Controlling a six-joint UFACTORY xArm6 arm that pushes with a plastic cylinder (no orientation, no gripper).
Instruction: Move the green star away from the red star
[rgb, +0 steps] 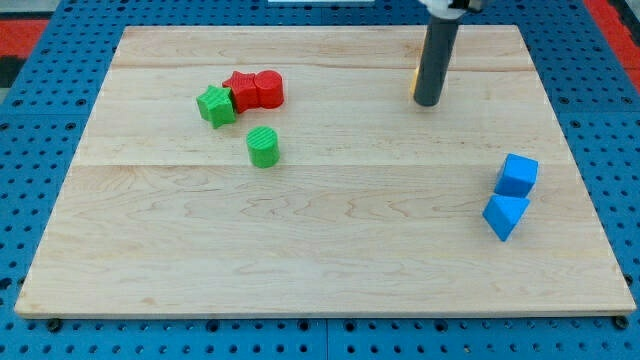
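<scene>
Nearest the view's bottom edge lies the pale wooden board's (300, 270) front rim, with a blue pegboard surface (40, 150) showing around it. On the board's upper left sits the green star (215, 104), a small chunky block with blunt points, a bright green top and darker sides. Its right side touches the red star (240, 90), which in turn presses against a red cylinder (268, 89) on its right. Just below this cluster, apart from it, stands a green cylinder (263, 147). Well across the board, toward the view's upper right, my tip (427, 102) rests on the wood, far from both stars. A sliver of a yellow block (415, 82) peeks out just left of the rod; its shape cannot be made out. At the lower right a blue cube (517, 175) touches a blue triangular block (505, 216) below it. No pincer exists on this rod, so nothing is held.
</scene>
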